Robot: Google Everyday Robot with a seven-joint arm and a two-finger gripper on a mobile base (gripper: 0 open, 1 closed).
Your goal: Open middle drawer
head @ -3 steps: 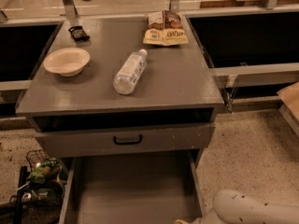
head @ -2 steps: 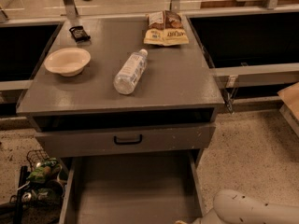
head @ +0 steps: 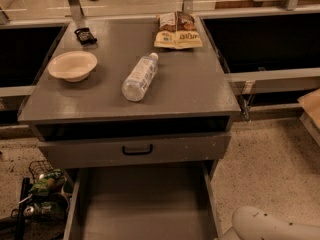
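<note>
Under the tabletop (head: 190,84), the middle drawer (head: 180,151) looks shut; the claw is out of view, its state untellable.

Middle drawer (head: 190,149): grey wooden front, level, small black loop handle (head: 137,149) at centre, set beneath the counter (head: 190,84). Gripper out of view.

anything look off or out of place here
The water bottle lies on its side on the cabinet top, and the bottom drawer is pulled far out below the middle drawer. The gripper is out of view; only a white arm part shows at lower right.
</note>
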